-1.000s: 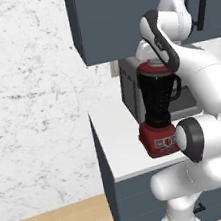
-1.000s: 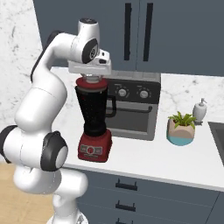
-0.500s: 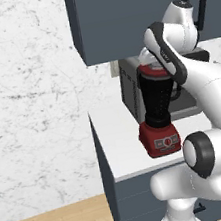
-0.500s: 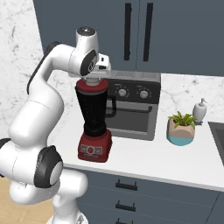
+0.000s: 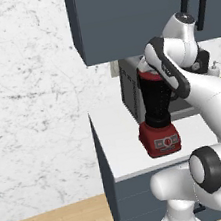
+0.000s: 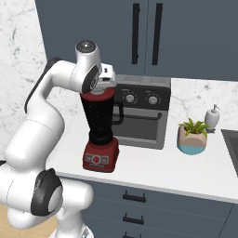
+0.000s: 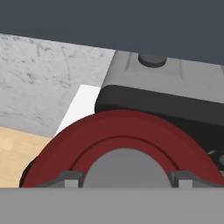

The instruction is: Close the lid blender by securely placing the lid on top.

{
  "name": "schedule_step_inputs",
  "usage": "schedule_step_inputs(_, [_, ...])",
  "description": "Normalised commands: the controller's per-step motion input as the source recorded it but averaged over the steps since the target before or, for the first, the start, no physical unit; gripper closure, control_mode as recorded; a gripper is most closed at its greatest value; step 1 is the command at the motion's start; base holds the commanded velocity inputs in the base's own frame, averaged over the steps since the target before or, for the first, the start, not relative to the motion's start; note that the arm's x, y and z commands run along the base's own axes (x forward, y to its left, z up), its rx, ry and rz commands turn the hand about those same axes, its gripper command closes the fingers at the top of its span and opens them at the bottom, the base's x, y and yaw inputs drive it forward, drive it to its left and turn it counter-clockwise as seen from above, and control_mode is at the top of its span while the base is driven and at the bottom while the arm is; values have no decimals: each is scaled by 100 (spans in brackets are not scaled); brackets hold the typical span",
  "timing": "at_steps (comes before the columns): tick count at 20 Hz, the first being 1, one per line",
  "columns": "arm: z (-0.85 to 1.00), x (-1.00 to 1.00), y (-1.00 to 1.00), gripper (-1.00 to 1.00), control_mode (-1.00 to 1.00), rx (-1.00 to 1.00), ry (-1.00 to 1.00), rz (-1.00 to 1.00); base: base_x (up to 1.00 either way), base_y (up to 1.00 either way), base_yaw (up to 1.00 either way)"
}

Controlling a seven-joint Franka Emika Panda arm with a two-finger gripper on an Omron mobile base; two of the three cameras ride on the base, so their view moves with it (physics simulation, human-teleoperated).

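The lid (image 6: 98,94) is sitting on the mouth of the blender (image 6: 100,132), under the tool (image 6: 103,87); tool opening: cannot tell, tips hidden. Judgement: pressing straight down, centred, is seating it best; no sideways drag, the jar could tip. Right of the blender: oven (image 6: 139,111) just behind, plant (image 6: 192,136) and dispenser (image 6: 212,117) well apart on the surface (image 6: 153,165), not obstructing.

blender (image 6: 101,135) on counter (image 6: 153,163) just in front of toaster oven (image 6: 142,111), lid (image 6: 98,94) on its jar; plant (image 6: 193,137) and bottle (image 6: 212,118) to the right.
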Motion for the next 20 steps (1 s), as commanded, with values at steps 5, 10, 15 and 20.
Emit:
schedule_step_inputs(5, [13, 5, 8, 100, -100, -4, 0, 0, 0, 0, 0])
schedule_step_inputs(10, [-27, -14, -1, 100, -100, -2, 0, 0, 0, 0, 0])
schedule_step_inputs(15, [-42, -18, -5, -100, -100, 0, 0, 0, 0, 0, 0])
schedule_step_inputs(20, [-22, -12, 0, -100, -100, 0, 0, 0, 0, 0, 0])
